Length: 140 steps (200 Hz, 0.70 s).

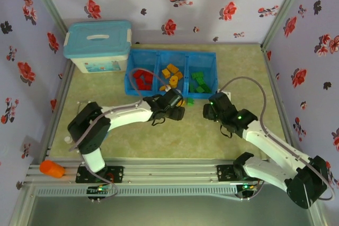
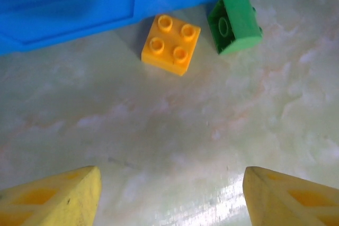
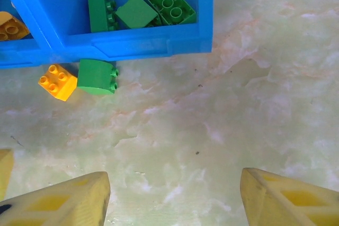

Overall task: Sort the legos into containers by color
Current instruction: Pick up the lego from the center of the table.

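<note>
Left gripper (image 2: 172,175) and right gripper (image 3: 175,175) gape empty; the orange four-stud brick (image 2: 170,44), likely light, rigid and slick, suits pinching across its flat sides.

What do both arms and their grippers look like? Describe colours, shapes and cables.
Both the left arm and right arm have white tubular links, bulky black joints, grey cables looping to the wrists, green lights at the bases. The left gripper and right gripper have yellow wedge-shaped fingers with recessed pockets.
</note>
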Each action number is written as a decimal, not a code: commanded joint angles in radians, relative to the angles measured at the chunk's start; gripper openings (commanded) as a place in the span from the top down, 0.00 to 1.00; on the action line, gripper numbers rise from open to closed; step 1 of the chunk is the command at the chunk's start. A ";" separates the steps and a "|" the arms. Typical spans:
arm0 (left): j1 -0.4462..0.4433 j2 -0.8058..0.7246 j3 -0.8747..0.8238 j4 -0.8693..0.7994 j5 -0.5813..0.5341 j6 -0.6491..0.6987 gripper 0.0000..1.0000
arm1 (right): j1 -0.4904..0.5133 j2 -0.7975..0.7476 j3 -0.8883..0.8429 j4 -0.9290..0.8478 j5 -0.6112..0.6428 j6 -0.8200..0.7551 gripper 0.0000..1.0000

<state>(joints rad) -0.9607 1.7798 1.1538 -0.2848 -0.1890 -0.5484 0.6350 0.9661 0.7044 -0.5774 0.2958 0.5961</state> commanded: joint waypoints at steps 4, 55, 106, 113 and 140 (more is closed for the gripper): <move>0.025 0.083 0.093 -0.025 0.004 0.059 0.30 | 0.003 -0.032 -0.032 0.030 0.002 0.030 0.35; 0.055 0.214 0.221 -0.059 0.021 0.085 0.30 | 0.002 -0.058 -0.057 0.037 -0.003 0.029 0.35; 0.076 0.304 0.318 -0.098 0.034 0.109 0.35 | 0.002 -0.068 -0.076 0.042 -0.001 0.027 0.36; 0.080 0.313 0.327 -0.101 0.038 0.111 0.36 | 0.002 -0.067 -0.077 0.044 -0.003 0.029 0.36; 0.087 0.338 0.347 -0.114 0.042 0.116 0.41 | 0.002 -0.067 -0.083 0.048 0.000 0.029 0.36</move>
<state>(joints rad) -0.8845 2.0857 1.4658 -0.3592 -0.1604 -0.4591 0.6350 0.9142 0.6346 -0.5442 0.2886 0.6109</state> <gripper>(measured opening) 0.601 0.637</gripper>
